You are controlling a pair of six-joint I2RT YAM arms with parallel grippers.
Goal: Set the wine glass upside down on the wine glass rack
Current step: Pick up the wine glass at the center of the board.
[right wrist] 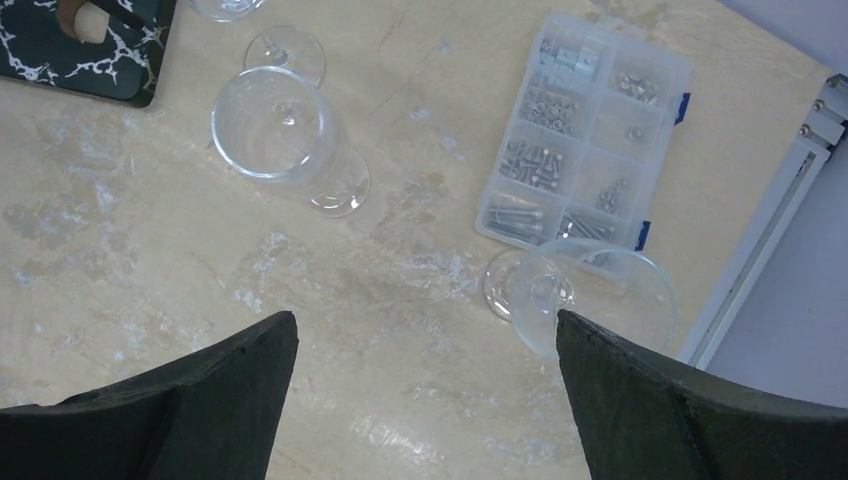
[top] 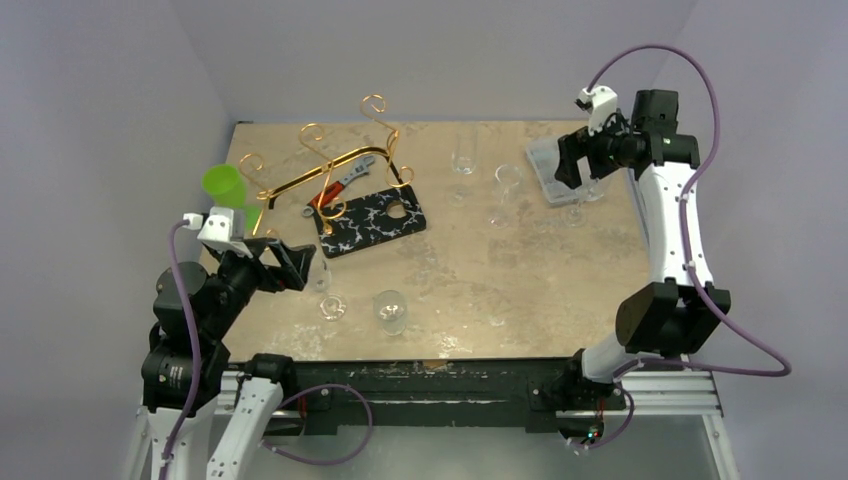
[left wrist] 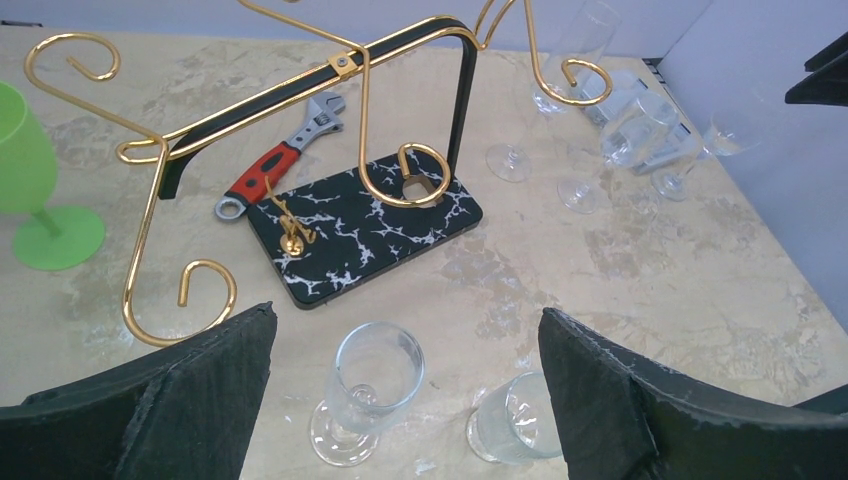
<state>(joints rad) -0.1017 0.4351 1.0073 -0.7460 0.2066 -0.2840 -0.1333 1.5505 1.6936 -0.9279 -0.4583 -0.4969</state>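
- My left jaws: wide open, empty, near a standing wine glass point(left wrist: 368, 400).
- The gold wine glass rack point(left wrist: 343, 66) stands behind it on the bench point(left wrist: 620, 270).
- My right jaws: wide open, empty; only their camera shows screws in the clear box point(right wrist: 585, 135).

Under wine glass rack point(left wrist: 262, 108): black board point(left wrist: 370, 225) and wrench point(left wrist: 280, 160) fill the floor.
Left of rack: green glass point(left wrist: 25, 150) stands near.
Table point(top: 520, 290) centre: open.

No word, number or brand can be read on the wrench point(left wrist: 285, 160), parts box point(right wrist: 585, 135) or black board point(left wrist: 370, 225).
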